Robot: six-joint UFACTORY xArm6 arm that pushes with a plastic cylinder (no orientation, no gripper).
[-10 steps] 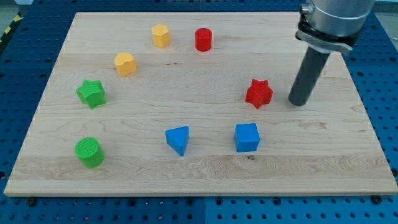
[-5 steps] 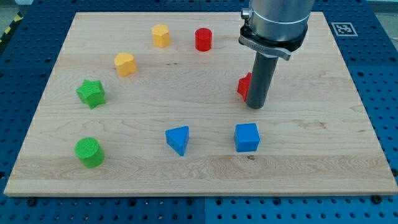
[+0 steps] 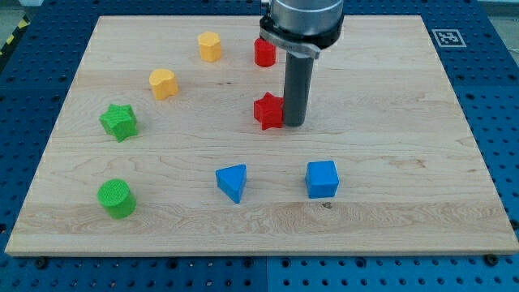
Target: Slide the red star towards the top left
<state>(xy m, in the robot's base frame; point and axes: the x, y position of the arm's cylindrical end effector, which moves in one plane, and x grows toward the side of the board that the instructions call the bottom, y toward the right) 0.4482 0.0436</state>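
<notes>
The red star lies near the middle of the wooden board. My tip touches the star's right side; the dark rod hides the star's right edge. A red cylinder stands above the star, partly behind the arm's body.
Two yellow blocks lie at the upper left. A green star and a green cylinder lie at the left. A blue triangular block and a blue cube lie below the star.
My tip has swept left from the board's right side, met the red star and pushed it left and slightly up. The other blocks have not moved.
</notes>
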